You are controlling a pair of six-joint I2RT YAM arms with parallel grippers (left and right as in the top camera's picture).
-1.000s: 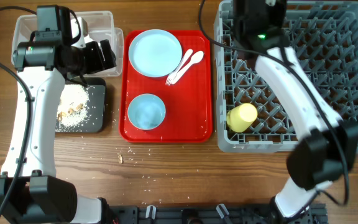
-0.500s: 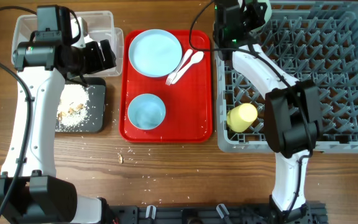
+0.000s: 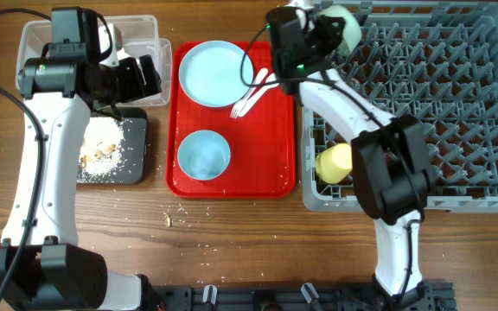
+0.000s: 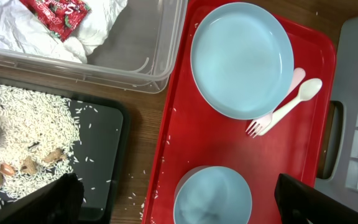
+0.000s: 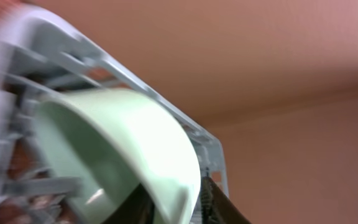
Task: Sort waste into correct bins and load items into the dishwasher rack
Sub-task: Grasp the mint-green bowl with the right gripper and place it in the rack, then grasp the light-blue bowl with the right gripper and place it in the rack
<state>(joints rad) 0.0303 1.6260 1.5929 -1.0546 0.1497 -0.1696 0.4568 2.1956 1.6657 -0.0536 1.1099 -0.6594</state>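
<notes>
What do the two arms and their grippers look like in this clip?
Both the left arm and right arm have white tubular links joined by bulky black joint housings, with thin black cables looping alongside. The left gripper is black. A small green light glows near the right wrist.

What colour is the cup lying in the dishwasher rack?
The cup is yellow, clearest in the overhead view.
</notes>
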